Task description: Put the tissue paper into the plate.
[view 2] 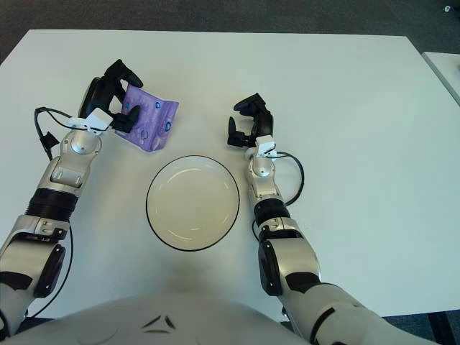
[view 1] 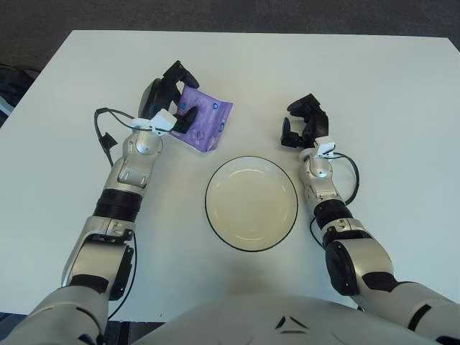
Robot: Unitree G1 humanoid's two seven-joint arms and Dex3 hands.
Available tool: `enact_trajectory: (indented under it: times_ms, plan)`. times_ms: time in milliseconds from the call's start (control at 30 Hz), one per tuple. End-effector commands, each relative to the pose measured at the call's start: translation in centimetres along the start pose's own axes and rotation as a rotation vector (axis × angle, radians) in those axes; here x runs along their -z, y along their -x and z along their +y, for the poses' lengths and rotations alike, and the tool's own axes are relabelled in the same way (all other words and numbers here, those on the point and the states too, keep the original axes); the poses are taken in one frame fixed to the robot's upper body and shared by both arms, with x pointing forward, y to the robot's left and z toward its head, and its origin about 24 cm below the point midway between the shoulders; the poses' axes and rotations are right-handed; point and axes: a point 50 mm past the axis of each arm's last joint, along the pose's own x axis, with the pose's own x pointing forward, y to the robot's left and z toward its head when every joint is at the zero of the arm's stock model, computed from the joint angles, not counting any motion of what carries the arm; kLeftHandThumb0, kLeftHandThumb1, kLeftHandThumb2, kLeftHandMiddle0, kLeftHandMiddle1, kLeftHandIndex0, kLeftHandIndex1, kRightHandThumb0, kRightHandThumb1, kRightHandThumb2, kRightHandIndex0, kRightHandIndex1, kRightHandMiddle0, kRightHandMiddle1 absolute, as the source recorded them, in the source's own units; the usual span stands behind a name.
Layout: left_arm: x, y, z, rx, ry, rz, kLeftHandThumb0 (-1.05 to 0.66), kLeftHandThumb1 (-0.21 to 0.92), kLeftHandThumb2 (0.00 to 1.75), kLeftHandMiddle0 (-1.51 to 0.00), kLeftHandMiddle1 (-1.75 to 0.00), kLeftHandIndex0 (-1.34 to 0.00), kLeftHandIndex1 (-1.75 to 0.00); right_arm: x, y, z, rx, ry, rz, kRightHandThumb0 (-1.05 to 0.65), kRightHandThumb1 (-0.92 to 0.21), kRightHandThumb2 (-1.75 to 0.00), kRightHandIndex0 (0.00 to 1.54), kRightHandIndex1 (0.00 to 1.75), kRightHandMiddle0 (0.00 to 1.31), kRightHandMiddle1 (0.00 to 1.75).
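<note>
While the round white plate with the dark rim [view 1: 251, 203] serves as the landmark, every place below is given against it.

Plate: shallow, empty, standing on the white rectangular table [view 1: 402, 108] directly before the robot's torso.

Tissue paper: a purple soft-plastic tissue packet with small blue marks [view 1: 205, 123], beyond the plate and to its left, tilted, its lower corner near the plate's far-left rim but apart from it. Whether the packet touches the table cannot be told.

Left hand [view 1: 167, 100]: beyond and left of the plate, its black fingers [view 1: 184, 118] closed around the packet's left edge, gripping it; one finger lies across the purple face, others curl over the top.

Left arm: silver forearm running from the plate's near-left side up to the hand, a black cable [view 1: 102, 129] looping beside the wrist.

Right hand [view 2: 246, 121]: beyond the plate and to its right, fingers curled inward, holding nothing.

Right arm: silver, rising along the plate's right side, a black cable [view 2: 295, 175] looped at the wrist.
</note>
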Motion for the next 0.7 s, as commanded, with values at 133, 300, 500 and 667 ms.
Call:
enact_trajectory:
  times_ms: [133, 300, 500, 667]
  plan:
    - [-1.8, -1.1, 1.8, -0.035, 0.082, -0.043, 0.0, 0.08, 1.57, -0.81, -1.68, -0.57, -1.75, 10.4, 10.5, -4.2, 0.075, 0.12, 0.577, -0.01, -0.21, -1.37, 0.71, 1.75, 0.58, 1.52]
    - [-2.1, -1.4, 2.3, -0.041, 0.117, -0.032, 0.0, 0.08, 1.57, -0.8, -1.69, -0.56, -1.75, 10.4, 10.5, -4.1, 0.07, 0.125, 0.58, -0.01, -0.21, -1.38, 0.72, 1.75, 0.58, 1.52]
    - [-2.3, -1.6, 2.6, -0.046, 0.149, -0.03, 0.0, 0.09, 1.56, -0.79, -1.69, -0.56, -1.75, 10.4, 10.6, -4.0, 0.067, 0.126, 0.583, -0.01, -0.2, -1.38, 0.72, 1.75, 0.58, 1.52]
    - [-2.6, -1.8, 3.0, -0.053, 0.179, -0.027, 0.0, 0.1, 1.56, -0.79, -1.69, -0.55, -1.75, 10.4, 10.6, -3.9, 0.061, 0.125, 0.577, -0.02, -0.2, -1.38, 0.72, 1.75, 0.59, 1.51]
